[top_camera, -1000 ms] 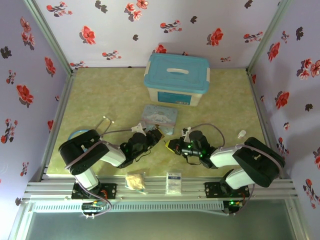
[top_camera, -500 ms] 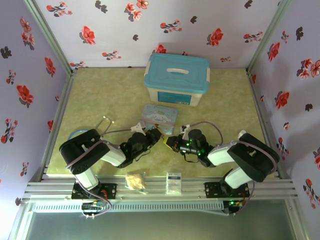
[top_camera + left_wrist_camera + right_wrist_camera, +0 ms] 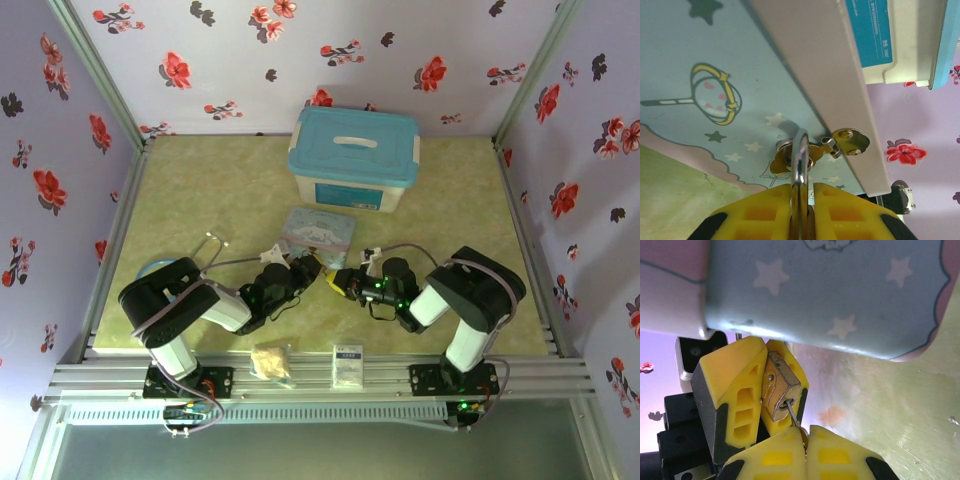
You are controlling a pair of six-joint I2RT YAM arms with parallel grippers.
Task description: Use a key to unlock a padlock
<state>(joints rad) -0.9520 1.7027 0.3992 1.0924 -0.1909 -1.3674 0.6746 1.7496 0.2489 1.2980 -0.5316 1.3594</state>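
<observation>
**Key reached the lock; no turn visible yet**

Nearest you, the right arm [image 3: 470,290] had swung its elbow in toward the middle over the last second, which carried the right gripper [image 3: 807,452] up against the left one. The left arm had not moved. That closing-in mattered: the key [image 3: 792,415] now stood with its thin shaft in the keyhole, so you had insertion done and, as I judged it, the turn left to make.

The right gripper's fingers were pressed together on the key's head. The left gripper [image 3: 801,212] was clamped on the padlock [image 3: 781,387], holding it just off the edge of the blue cartoon tin [image 3: 840,295]. Its shackle [image 3: 800,160] ran through the tin's hasp [image 3: 847,142]. Farther back stood the teal-lidded storage box [image 3: 353,155].

You could not see the key's head, buried between the fingertips, nor how deep the blade sat. Whether the shackle had released could not be told.
</observation>
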